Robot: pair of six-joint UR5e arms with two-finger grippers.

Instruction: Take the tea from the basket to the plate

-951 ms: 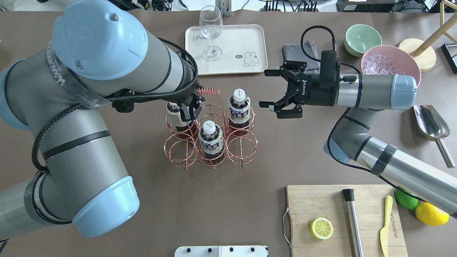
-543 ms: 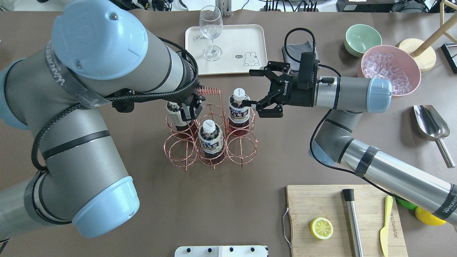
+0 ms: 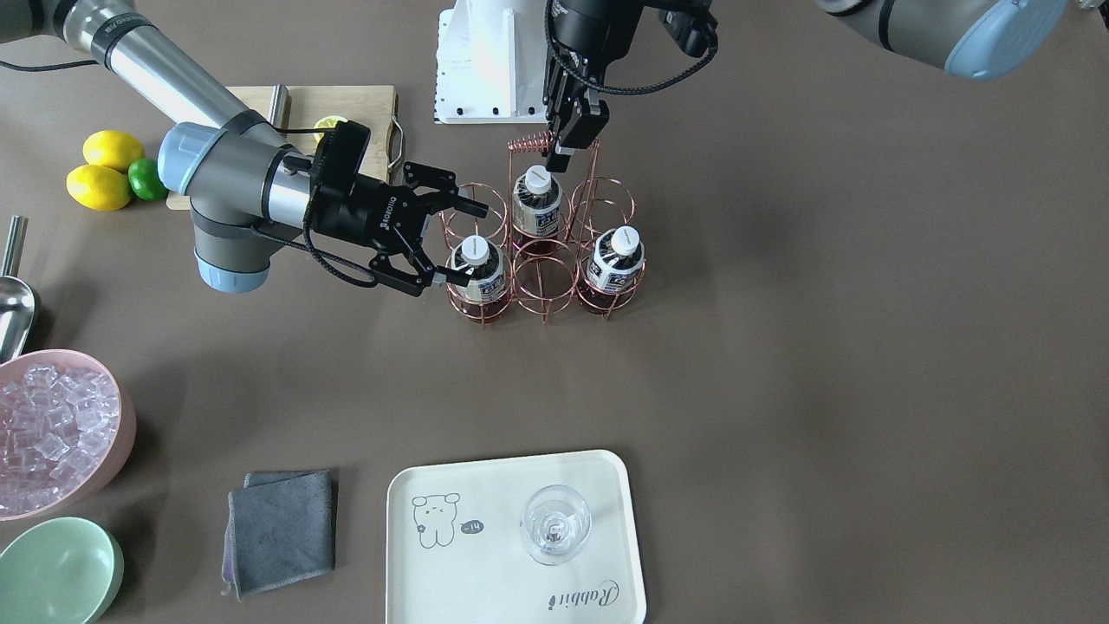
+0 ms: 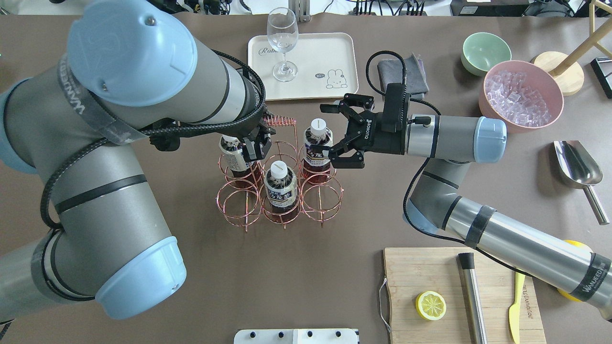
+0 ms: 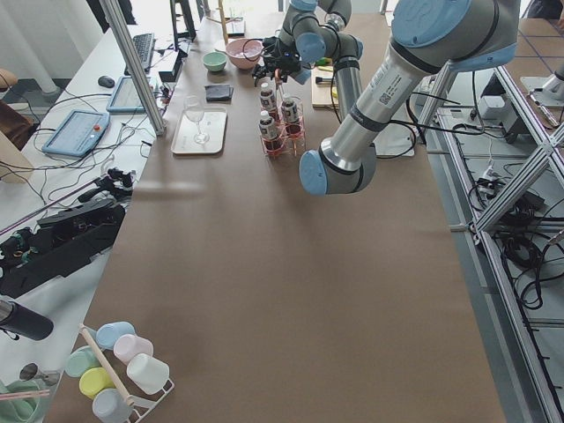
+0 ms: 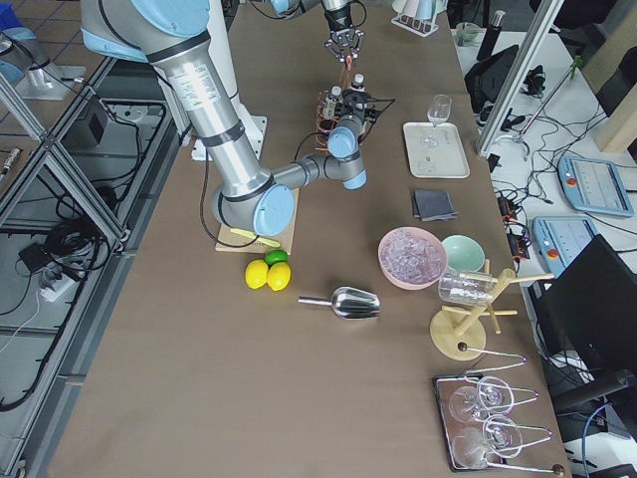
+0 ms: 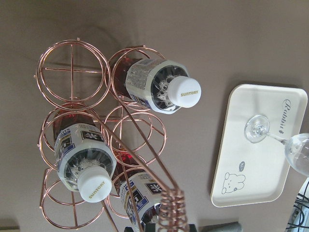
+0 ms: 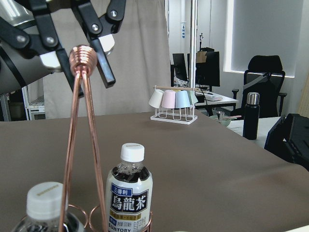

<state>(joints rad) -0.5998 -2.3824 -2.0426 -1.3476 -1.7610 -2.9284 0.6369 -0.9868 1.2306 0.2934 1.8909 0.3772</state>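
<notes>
The right gripper (image 4: 326, 130) is spread wide with one finger on either side of the tea (image 4: 315, 145), which stands between them in a corner cell of the basket (image 7: 71, 71). The left gripper (image 8: 91, 79) is clamped on the basket's coiled handle.

— We see the brown bench (image 5: 291, 291) under flat, even light, with tiled floor (image 6: 30, 339) along one long side, where aluminium framing (image 6: 75, 171) stands.

— Along its other side we find a white desk (image 5: 92, 101). Beyond the bench we make out a black office chair (image 8: 262, 89), a bright window (image 8: 263, 36) and a pale curtain (image 8: 140, 63).
</notes>
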